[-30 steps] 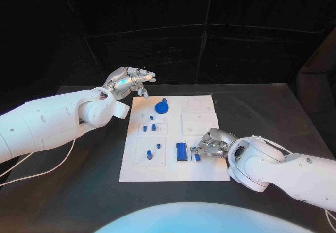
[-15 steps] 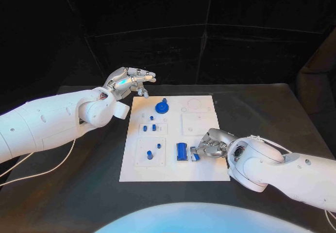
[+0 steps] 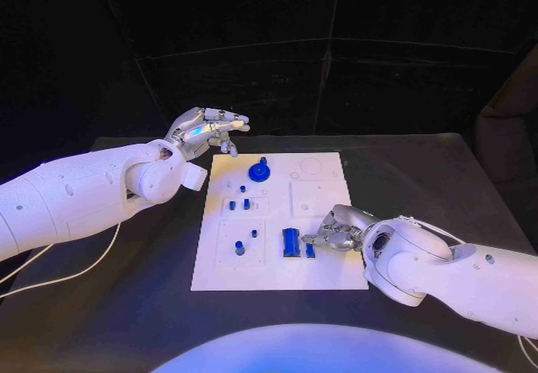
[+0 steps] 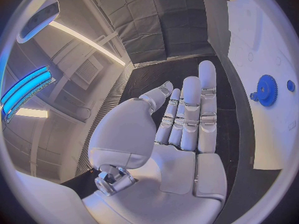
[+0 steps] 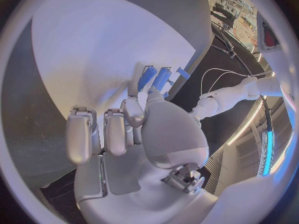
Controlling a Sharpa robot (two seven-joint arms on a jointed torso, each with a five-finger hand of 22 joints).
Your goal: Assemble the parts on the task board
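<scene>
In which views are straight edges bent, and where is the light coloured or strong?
Left wrist view: the board edge curves; blue light strip at the rim. Right wrist view: the board bulges, evenly lit. Head view: edges of the board straight, bluish-violet tint on the arms.

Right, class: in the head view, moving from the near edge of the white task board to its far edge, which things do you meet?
Long blue bar beside right hand → two small upright blue pegs → blue gear → left hand, beyond the task board.
</scene>
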